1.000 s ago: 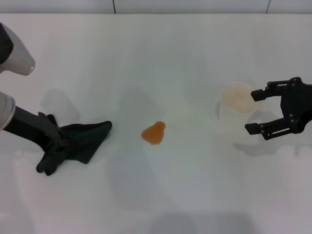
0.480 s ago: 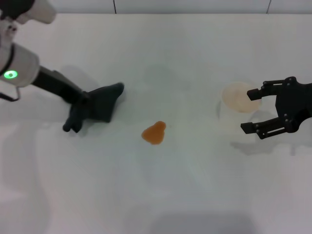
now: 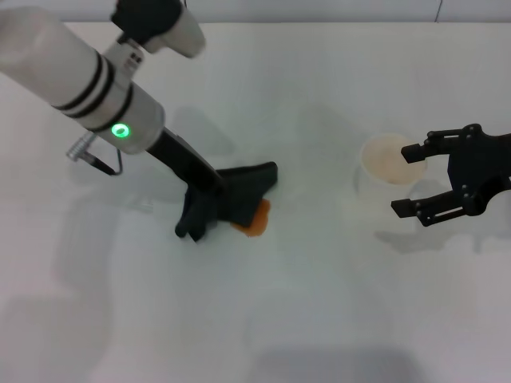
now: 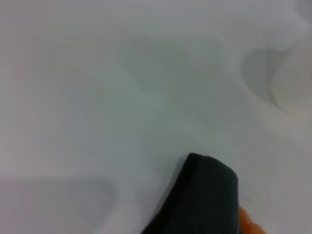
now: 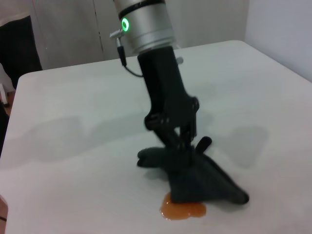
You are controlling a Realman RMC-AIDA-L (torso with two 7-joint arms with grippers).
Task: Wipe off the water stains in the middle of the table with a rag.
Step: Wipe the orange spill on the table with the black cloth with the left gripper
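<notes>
My left gripper [image 3: 207, 199] is shut on the dark rag [image 3: 243, 190] and presses it onto the white table [image 3: 319, 303] at the middle. The rag lies over the left part of the orange water stain [image 3: 258, 221]; the stain's right edge still shows. The right wrist view shows the left gripper [image 5: 183, 141] standing on the rag [image 5: 202, 178], with the stain [image 5: 183, 210] showing past the rag's edge. The left wrist view shows a rag corner [image 4: 207, 200] and a bit of the stain [image 4: 247, 223]. My right gripper [image 3: 406, 180] is open and empty at the right.
A white paper cup [image 3: 383, 162] stands on the table's right side, just left of the right gripper's fingertips. The left arm [image 3: 88, 88] reaches in from the far left corner.
The left gripper has carried the rag from the left side of the table rightward to the middle, onto the stain. The right gripper has hardly moved.
</notes>
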